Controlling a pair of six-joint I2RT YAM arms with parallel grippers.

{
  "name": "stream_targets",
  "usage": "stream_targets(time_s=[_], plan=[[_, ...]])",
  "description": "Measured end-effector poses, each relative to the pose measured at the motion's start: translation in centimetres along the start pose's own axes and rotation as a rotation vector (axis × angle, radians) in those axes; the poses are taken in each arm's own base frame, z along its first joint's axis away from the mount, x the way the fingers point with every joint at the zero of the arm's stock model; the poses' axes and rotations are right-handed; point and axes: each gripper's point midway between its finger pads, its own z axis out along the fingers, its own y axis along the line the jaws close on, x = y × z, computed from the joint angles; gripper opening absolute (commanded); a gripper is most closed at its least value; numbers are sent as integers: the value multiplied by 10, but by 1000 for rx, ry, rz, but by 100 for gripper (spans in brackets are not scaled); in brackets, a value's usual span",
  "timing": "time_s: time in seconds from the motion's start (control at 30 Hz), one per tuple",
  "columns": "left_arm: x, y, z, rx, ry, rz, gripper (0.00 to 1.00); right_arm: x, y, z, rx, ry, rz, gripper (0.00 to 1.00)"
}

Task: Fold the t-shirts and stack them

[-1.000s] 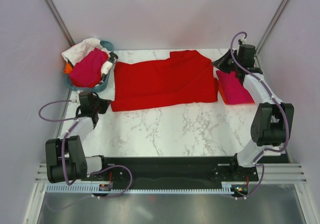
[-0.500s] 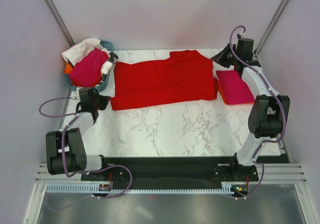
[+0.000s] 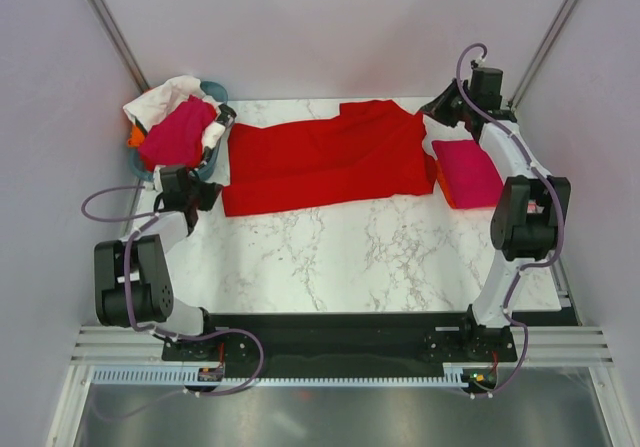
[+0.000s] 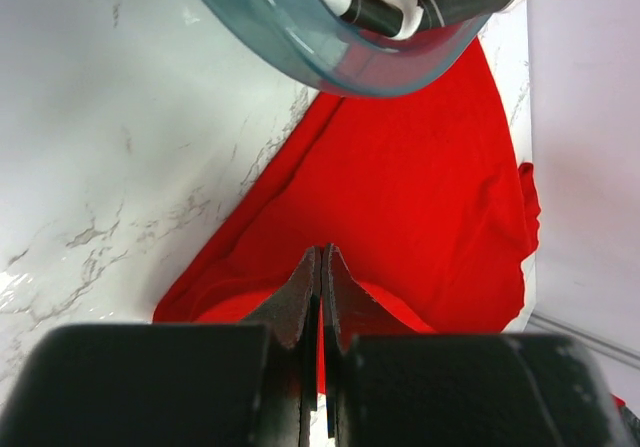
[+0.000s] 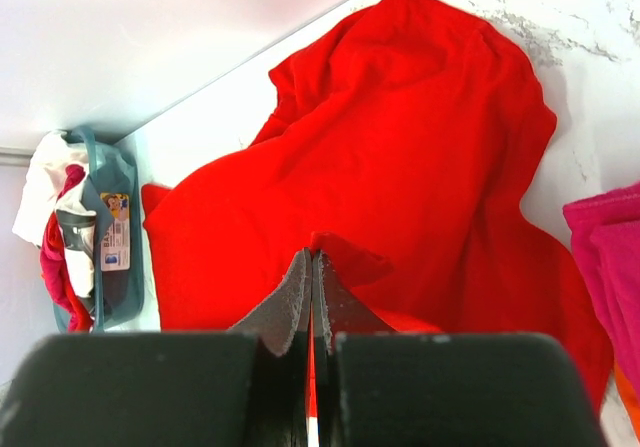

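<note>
moved: both arms have gone toward the far side of the tabletop [image 3: 350, 257]. The left pincer [image 3: 207, 195] is now closer to the tub [image 3: 203, 174], and the right pincer [image 3: 433, 115] is deeper in the far right corner.
cloth change: the near edge of the red shirt [image 3: 325, 157] has slid away from the arm bases with them; more bare marble shows in front.
unchanged: the tub and its load, and the folded pile on the right.
left pincer: jaws pressed together at the shirt's near left corner, red cloth bunched at the tips [image 4: 320, 259]; reads as pinching that corner.
right pincer: jaws closed on a thin red sliver [image 5: 311, 263] at the shirt's far right edge.
red shirt: spread wide across the far half of the tabletop, between tub and pile, with some wrinkles.
pile: folded pink shirt [image 3: 468, 172] on top of an orange shirt [image 3: 441, 191], just beside the red one's right edge.
tub load: another pink shirt [image 3: 180, 132] and a white shirt [image 3: 165, 95], unfolded.
step: probably dragging and straightening the red shirt before its first fold.
next: open both pincers to let go of the shirt, and steer clear of the tub and the pile.
</note>
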Motion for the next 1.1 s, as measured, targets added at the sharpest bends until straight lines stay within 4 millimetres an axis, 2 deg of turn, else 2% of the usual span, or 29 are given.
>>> stream_targets(time_s=[0.3, 0.6, 0.87, 0.9, 0.93, 0.97, 1.03, 1.07, 1.1], plan=[[2, -7, 12, 9, 8, -21, 2, 1, -8, 16, 15, 20, 9, 0], [-1, -14, 22, 19, 5, -35, 2, -11, -6, 29, 5, 7, 3, 0], [3, -9, 37, 13, 15, -67, 2, -13, -13, 49, 6, 12, 5, 1], [3, -9, 38, 15, 15, -70, 2, -11, -15, 51, 9, 18, 7, 3], [3, -9, 39, 15, 14, -72, 2, -10, -17, 54, 11, 22, 10, 21], [3, -9, 40, 17, 14, -73, 5, -9, -19, 56, 13, 27, 16, 34], [3, -9, 42, 17, 14, -72, 15, -6, -23, 62, 15, 35, 22, 61], [3, -10, 42, 19, 13, -72, 22, -4, -25, 64, 17, 40, 24, 62], [3, -11, 42, 22, 13, -71, 24, -2, -27, 65, 18, 47, 20, 62]])
